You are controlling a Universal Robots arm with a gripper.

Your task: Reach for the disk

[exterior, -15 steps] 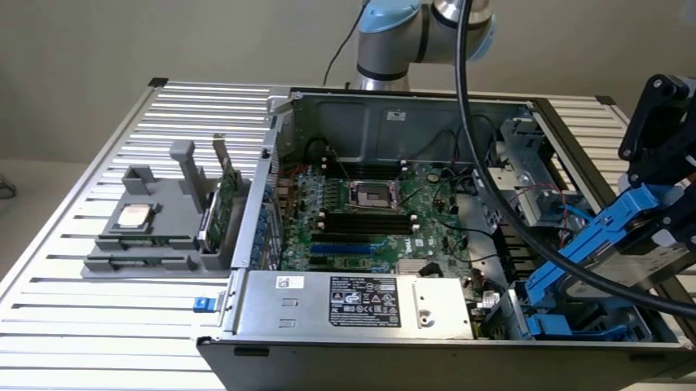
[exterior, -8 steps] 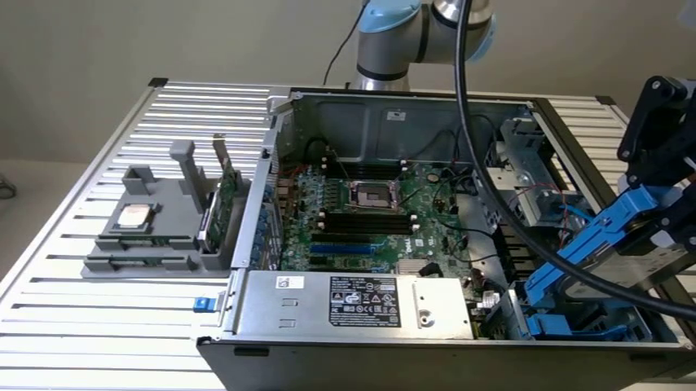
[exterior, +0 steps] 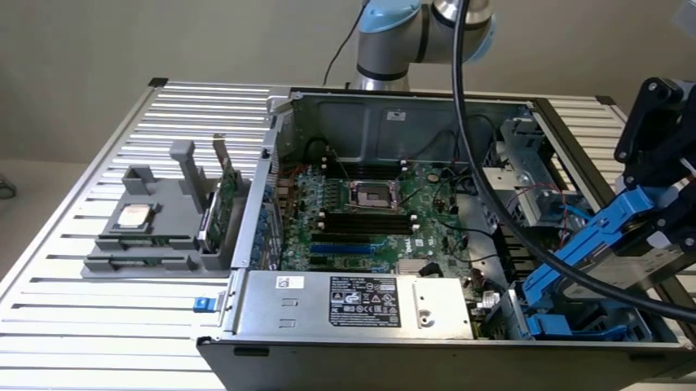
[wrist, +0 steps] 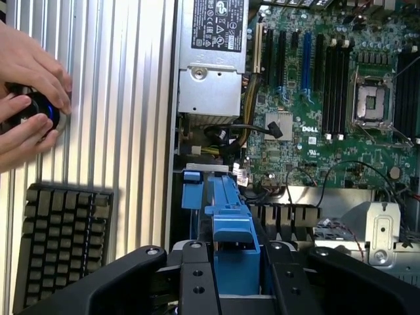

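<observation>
The disk is a grey drive in blue carrier rails. It hangs tilted over the open computer case's right side in the exterior view, with its low end down in the drive bay. My gripper is at its upper end and opening. In the wrist view, the blue carrier runs up between the two black fingers, which sit at both its sides; the gripper is directly over the bay. The drive's label is hidden.
The open case holds a green motherboard and a silver power supply box. A thick black cable crosses it. A grey fixture holds a small silver chip. Hands and a keyboard are beside the case.
</observation>
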